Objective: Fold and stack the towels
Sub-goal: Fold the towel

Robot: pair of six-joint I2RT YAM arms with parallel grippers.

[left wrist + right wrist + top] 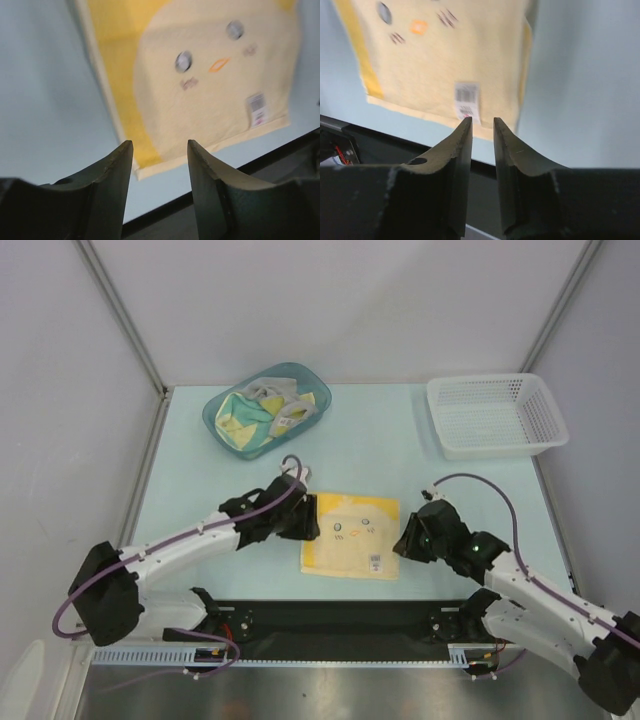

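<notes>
A yellow towel [350, 533] with a cream chick face and a small white tag lies flat on the table between my arms. It shows in the left wrist view [200, 80] and the right wrist view [445, 55]. My left gripper [308, 518] hovers at the towel's left edge, open and empty [160, 145]. My right gripper [405, 540] hovers at the towel's right edge, jaws a small gap apart, empty [482, 120]. More towels [262, 412] lie crumpled in the teal tub [222, 436].
A white mesh basket [495, 415] stands at the back right. The black strip [330, 618] of the arm bases runs along the table's near edge, just in front of the towel.
</notes>
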